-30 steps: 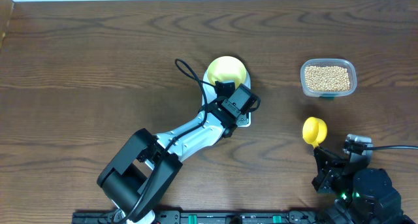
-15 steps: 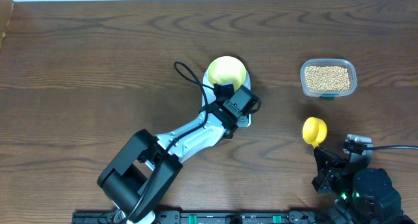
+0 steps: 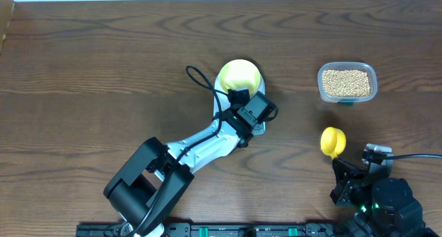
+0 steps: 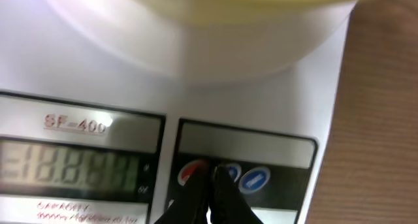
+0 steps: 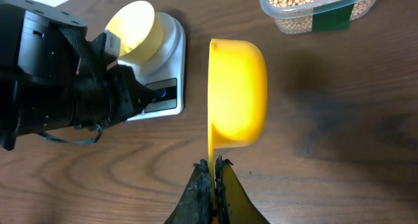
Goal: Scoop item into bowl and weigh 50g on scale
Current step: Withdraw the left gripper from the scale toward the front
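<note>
The pale yellow bowl (image 3: 239, 75) stands on the white scale (image 3: 257, 126), also seen in the right wrist view (image 5: 134, 33). My left gripper (image 4: 212, 174) is shut, its tips on the scale's front panel between the red button (image 4: 191, 172) and a blue button (image 4: 255, 179); the display (image 4: 68, 168) is lit. My right gripper (image 5: 212, 164) is shut on the handle of the bright yellow scoop (image 5: 238, 93), held above the table with its bowl turned sideways. The tan beans (image 3: 346, 82) fill a clear tub (image 3: 347, 96) at the right.
The left arm (image 3: 200, 144) stretches from the front edge to the scale with a black cable looped beside the bowl. The right arm base (image 3: 376, 195) sits at the front right corner. The tub carries a green label (image 5: 333, 19).
The left gripper has shifted slightly right and toward the front over the scale panel. The scoop has barely moved.
</note>
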